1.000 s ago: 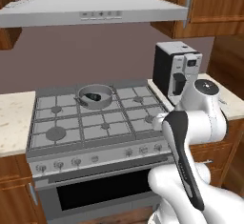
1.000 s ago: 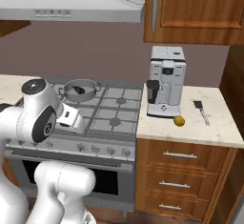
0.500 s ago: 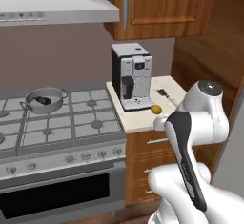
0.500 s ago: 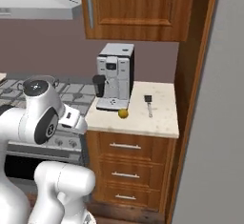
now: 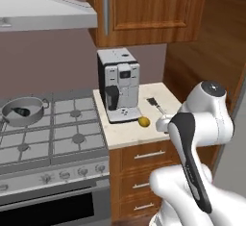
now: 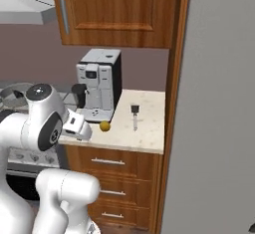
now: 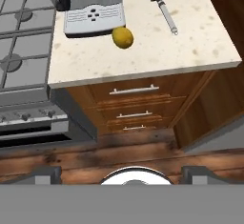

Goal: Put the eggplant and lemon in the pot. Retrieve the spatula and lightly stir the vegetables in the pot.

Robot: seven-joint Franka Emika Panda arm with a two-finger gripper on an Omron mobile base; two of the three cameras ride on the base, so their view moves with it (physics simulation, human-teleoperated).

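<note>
Gripper open wide and empty, held in the air out in front of the counter

The two finger tips (image 7: 119,170) stand at the bottom corners of the hand view, far apart, touching nothing — between them lie floorboards and drawer fronts. One lemon (image 7: 123,37) sits on the pale counter (image 7: 143,51), just beside the coffee machine (image 5: 119,91), possibly touching its tray. One spatula (image 7: 162,6) lies well apart to the lemon's right, black blade toward the wall. One pot (image 5: 20,111) stands on a rear burner of the stove (image 5: 53,138), partly cut off at the left edge; one dark eggplant (image 5: 21,110) lies inside it, small and hard to make out
</note>
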